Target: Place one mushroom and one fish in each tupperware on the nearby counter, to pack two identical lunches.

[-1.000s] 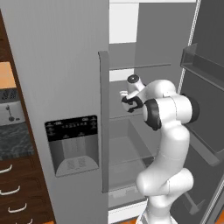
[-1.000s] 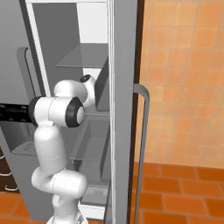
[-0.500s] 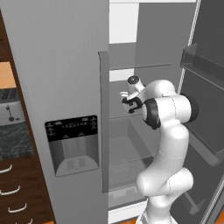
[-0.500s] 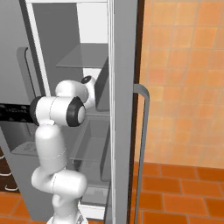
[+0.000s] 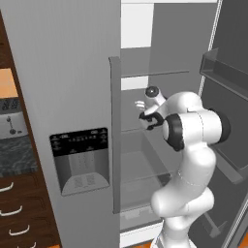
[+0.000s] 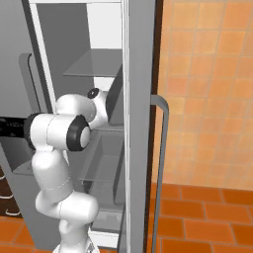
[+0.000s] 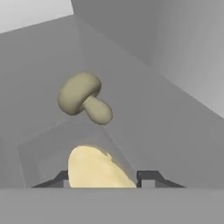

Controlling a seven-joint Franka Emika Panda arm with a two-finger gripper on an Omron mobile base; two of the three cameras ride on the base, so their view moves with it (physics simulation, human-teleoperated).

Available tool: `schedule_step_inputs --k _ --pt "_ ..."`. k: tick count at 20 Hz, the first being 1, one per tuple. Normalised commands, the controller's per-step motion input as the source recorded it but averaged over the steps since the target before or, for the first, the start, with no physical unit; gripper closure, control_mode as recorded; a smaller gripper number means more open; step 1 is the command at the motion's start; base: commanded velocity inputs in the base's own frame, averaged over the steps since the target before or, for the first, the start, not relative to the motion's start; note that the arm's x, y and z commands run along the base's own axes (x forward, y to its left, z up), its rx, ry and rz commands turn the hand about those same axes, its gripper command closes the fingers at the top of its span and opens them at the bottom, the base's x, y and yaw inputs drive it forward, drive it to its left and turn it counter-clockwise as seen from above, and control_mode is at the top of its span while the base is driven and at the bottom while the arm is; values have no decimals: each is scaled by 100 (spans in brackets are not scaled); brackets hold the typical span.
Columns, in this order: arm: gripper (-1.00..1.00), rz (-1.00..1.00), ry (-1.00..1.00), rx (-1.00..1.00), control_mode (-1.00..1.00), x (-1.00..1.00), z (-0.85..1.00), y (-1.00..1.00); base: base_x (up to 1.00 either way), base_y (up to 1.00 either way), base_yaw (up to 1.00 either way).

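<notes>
Pale yellow rounded item (image 7: 96, 168) sits between end effector (image 7: 105, 177) fingertips.

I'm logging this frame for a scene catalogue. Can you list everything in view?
Fridge: one, grey, door open, glass shelves inside.
Dispenser panel: one, black, on the closed fridge door.
Mushroom: one, tan, lying on a fridge shelf beyond the fingertips.
Pale yellow rounded item: one, between the fingertips; what it is I cannot tell.
Counter: one, dark speckled, left of the fridge, over brown drawers.
Tiled wall and floor: orange, right of the fridge.
End effector: one, dark, closing around the pale item.
</notes>
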Motion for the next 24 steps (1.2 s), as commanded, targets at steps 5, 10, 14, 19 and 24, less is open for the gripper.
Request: schedule_step_inputs --k 5,10,14,19,24 --pt "100 0 -6 1 -100 -58 64 2 0 0 0" --pt "100 0 0 0 -100 -66 78 0 0 0 0" --pt "100 4 1 0 -100 -79 52 0 0 0 0" --pt "100 6 0 0 -100 -85 28 1 0 0 0" --pt "100 6 1 0 -100 -76 4 11 0 0 0"
